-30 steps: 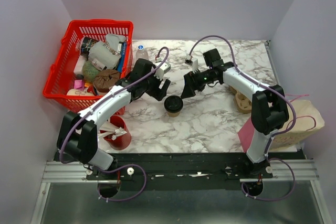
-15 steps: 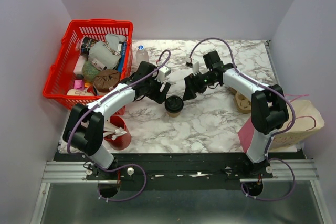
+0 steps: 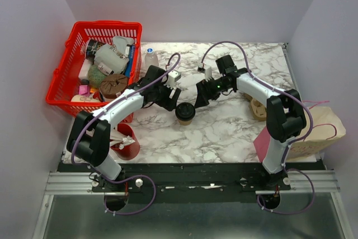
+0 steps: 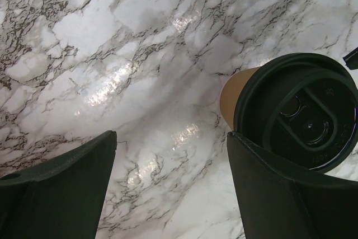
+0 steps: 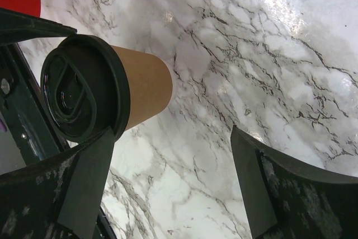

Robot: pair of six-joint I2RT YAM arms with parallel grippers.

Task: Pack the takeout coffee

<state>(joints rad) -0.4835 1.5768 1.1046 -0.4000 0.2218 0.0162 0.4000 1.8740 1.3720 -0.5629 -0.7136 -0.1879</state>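
Approach to takeout coffee (image 3: 185, 112), upright and lidded near middle of tabletop (image 3: 224, 132). Left gripper (image 3: 173, 97) and right gripper (image 3: 199, 98) close on either side, jaws wide on both, nothing held. Next, likely: straddle cup wall below lid, close gently, lift level.

A marble-patterned table top (image 3: 224, 132), white with dark veins, is enclosed on 3 sides by plain pale lilac walls (image 3: 196, 4). Its near edge is bordered by a black strip (image 3: 190, 167) and an aluminium rail (image 3: 61, 183), below which a grey metal surface (image 3: 190, 219) is seen. Soft patches of glare (image 4: 109, 82) are reflected in the marble.
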